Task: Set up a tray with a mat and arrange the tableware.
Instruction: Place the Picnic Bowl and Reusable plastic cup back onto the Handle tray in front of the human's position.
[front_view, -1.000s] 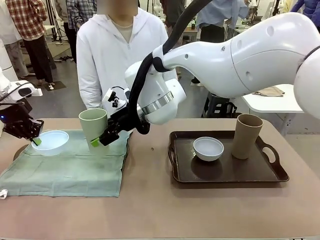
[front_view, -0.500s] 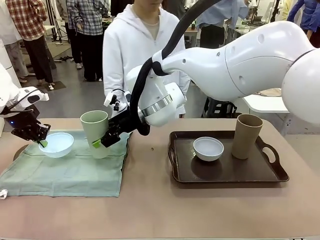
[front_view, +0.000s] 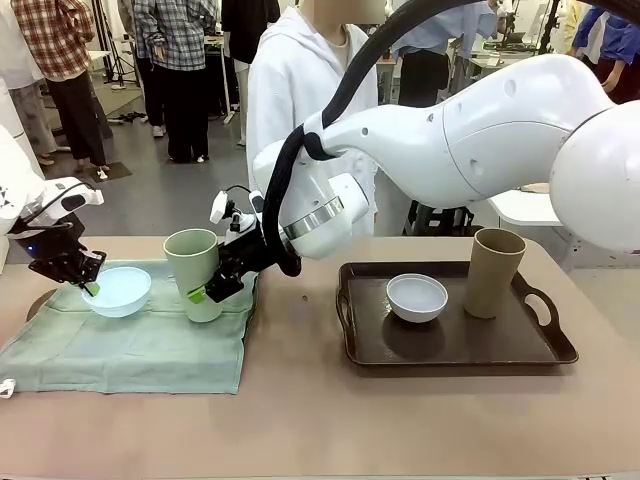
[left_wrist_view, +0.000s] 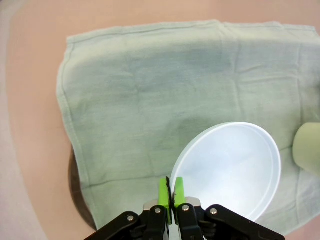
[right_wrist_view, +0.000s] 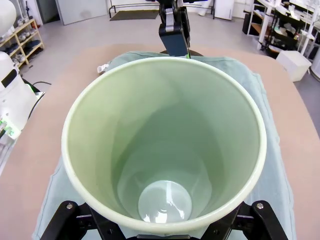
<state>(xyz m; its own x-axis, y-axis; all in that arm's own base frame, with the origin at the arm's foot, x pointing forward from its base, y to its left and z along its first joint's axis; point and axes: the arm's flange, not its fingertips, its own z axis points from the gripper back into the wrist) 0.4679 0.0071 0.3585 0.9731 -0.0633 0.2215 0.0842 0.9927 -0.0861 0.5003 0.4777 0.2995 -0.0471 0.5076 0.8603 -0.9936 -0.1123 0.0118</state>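
Your left end effector (left_wrist_view: 170, 192) pinches the pale blue bowl (left_wrist_view: 230, 170) at its rim; right end effector (front_view: 203, 292) clamps the pale green cup (front_view: 190, 258).

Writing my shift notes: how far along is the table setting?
Done: white bowl and tan cup stand on the tray. In hand: left gripper pinches the blue bowl; right gripper holds the green cup, over the mat. Left: placing both.

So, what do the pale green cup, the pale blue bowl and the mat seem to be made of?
The pale green cup: likely ceramic or melamine, matte; thick rim, dull surface. The pale blue bowl: similar, matte with a soft sheen. The mat: woven cloth, pale green; creases and a hemmed edge.
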